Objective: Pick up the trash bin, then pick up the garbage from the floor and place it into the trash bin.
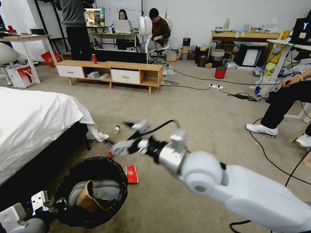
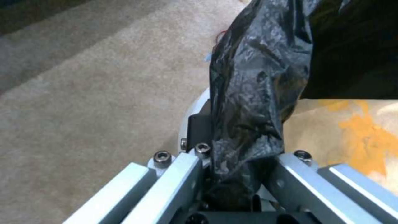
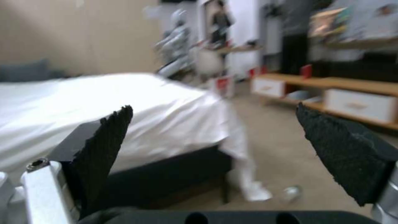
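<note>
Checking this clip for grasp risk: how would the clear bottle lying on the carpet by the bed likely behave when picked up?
The bottle lies on its side on the carpet, so a nudge could probably roll it. It looks clear and small, so likely light, perhaps empty. Its smooth round body may slip between the open right gripper pads unless squeezed across the middle.

No wording I can read anywhere, red-white packet [image 1: 131, 173] at about seven o'clock from the centre of my head view carries print too small to make out, monitor [image 1: 94, 17] at eleven o'clock shows only colour blocks
</note>
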Tool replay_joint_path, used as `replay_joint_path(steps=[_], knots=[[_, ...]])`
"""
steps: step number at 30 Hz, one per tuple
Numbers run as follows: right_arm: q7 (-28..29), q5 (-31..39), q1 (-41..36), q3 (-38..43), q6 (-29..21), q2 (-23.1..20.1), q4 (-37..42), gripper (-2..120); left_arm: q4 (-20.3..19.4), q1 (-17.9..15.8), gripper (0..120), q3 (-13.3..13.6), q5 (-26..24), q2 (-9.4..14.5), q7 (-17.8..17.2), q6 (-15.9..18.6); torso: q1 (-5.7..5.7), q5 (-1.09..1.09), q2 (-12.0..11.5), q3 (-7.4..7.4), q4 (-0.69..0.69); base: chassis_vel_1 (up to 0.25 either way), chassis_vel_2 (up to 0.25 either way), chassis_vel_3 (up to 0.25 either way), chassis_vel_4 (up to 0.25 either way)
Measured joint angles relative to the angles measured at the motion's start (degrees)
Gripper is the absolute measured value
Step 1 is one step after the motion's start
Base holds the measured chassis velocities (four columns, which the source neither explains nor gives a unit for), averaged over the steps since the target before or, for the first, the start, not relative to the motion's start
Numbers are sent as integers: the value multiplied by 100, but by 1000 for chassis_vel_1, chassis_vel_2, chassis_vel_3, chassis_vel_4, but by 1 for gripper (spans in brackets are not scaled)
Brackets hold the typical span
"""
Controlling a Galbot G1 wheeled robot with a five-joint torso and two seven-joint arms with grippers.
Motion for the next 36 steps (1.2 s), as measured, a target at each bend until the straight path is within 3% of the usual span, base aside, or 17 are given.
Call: replay_joint_path(steps=[3,5,7,9,14,17,28,36], knots=[[20,-190,-673,937,208,-358,17,100,21,70,1,-61,142,-57,31,0,0,0,0,0,0,0,0,0,0],[36,-224,-780,1105,242,-407,19,100,22,81,1,-67,162,-66,42,0,0,0,0,0,0,0,0,0,0],[127,-623,-1531,2100,579,-645,-27,100,25,179,1,-114,264,-152,90,0,0,-2,0,0,0,0,0,0,0],[169,-903,-1948,2498,869,-687,-84,100,20,213,1,-123,281,-194,96,0,0,-1,0,0,0,0,0,0,0],[233,-1473,-2891,3312,1309,-680,-170,100,-6,255,1,-144,328,-280,107,0,0,1,0,0,-1,0,0,0,0],[412,-2102,-3630,3920,1798,-337,-233,100,-70,345,1,-179,445,-424,151,0,0,-1,0,-1,0,0,0,0,0],[185,-2991,-4259,4195,2241,457,-468,100,-227,560,1,-326,533,-647,199,-2,0,-2,0,0,1,0,0,0,0],[96,-3188,-4394,4156,2360,559,-602,100,-237,586,1,-350,536,-716,202,-3,0,-2,0,0,0,0,0,0,0]])
